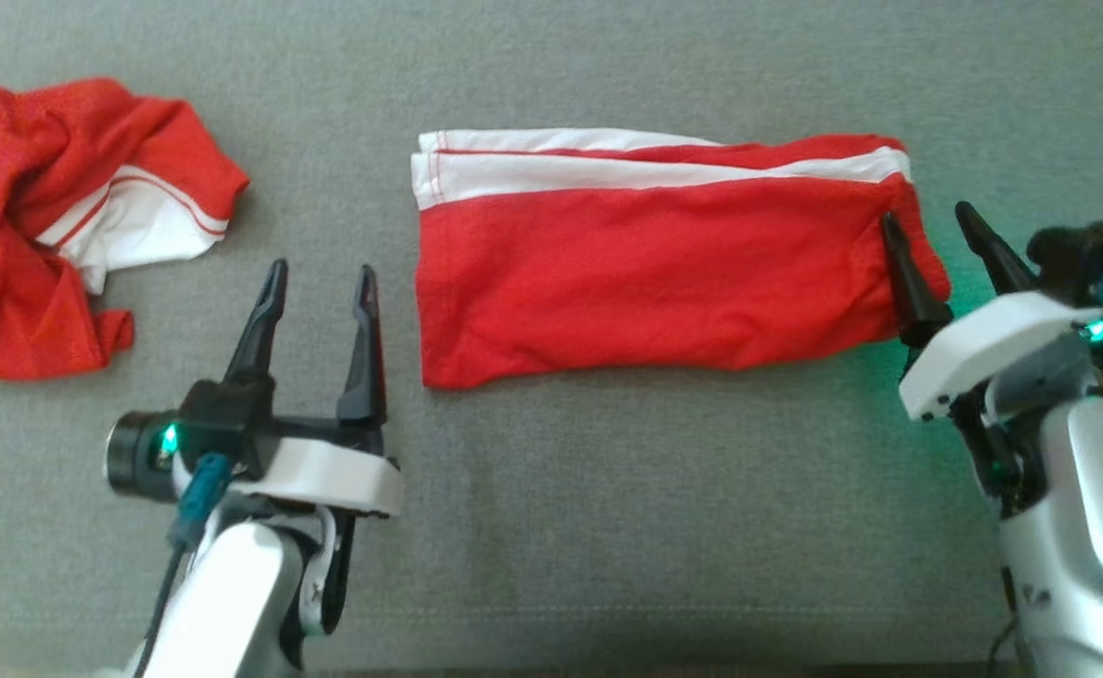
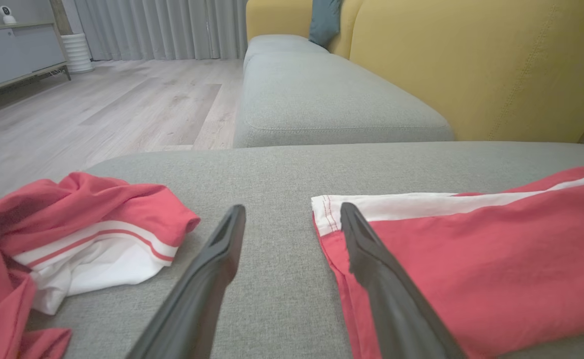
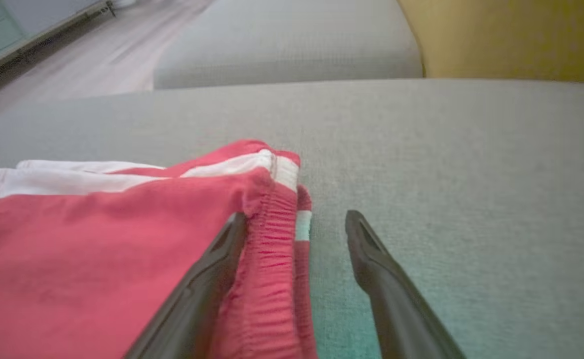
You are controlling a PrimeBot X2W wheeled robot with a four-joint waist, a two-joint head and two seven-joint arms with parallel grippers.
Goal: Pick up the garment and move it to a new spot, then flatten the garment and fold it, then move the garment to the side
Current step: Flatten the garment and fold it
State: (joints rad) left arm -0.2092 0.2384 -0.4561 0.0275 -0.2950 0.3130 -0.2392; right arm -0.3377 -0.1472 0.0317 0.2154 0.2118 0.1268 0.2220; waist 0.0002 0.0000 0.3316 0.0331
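Two tools, both with jaws spread wide and holding nothing, flank a folded red garment lying flat in the middle of a grey cushion. The left tool hovers just beside the garment's left edge, where white bands show. The right tool straddles the right end, its inner finger over the gathered waistband and its outer finger over bare cushion. A crumpled red-and-white heap sits well apart on the left. The fabric looks light, soft and limp, likely to sag and let its folded layers slide apart if lifted from one end. The surest hold appears to be a pinch through all layers at both ends together. The elastic waistband on the right offers the firmer bite, the stitched hem on the left the other.
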